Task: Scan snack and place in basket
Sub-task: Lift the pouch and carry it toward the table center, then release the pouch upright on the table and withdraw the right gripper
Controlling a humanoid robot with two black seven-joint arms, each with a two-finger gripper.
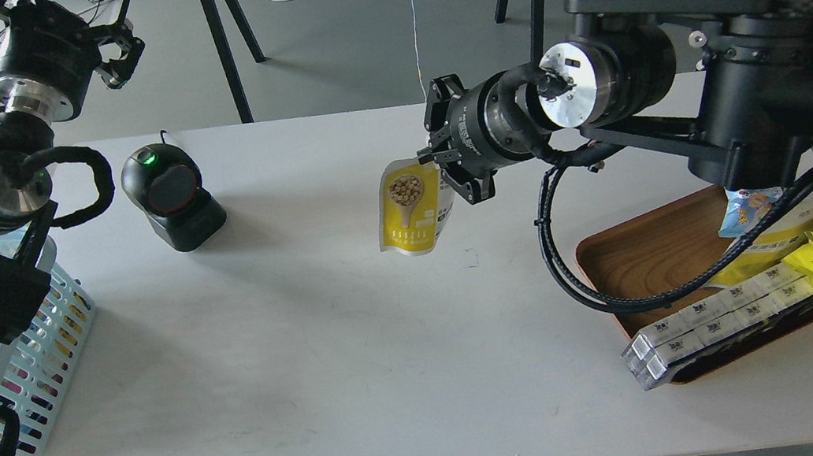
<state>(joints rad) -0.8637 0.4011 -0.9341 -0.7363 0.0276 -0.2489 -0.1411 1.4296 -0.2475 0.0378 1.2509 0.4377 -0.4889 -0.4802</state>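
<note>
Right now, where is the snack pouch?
Head view, centre: the snack pouch hangs from the right end effector, above the table, right of the scanner.

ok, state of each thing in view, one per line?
snack: hanging above the table, held by its top
right gripper: shut on the snack
left gripper: open, holding nothing
scanner: green light on, window dark
basket: on the table's left edge, contents unclear
wooden tray: holds other packets
</note>
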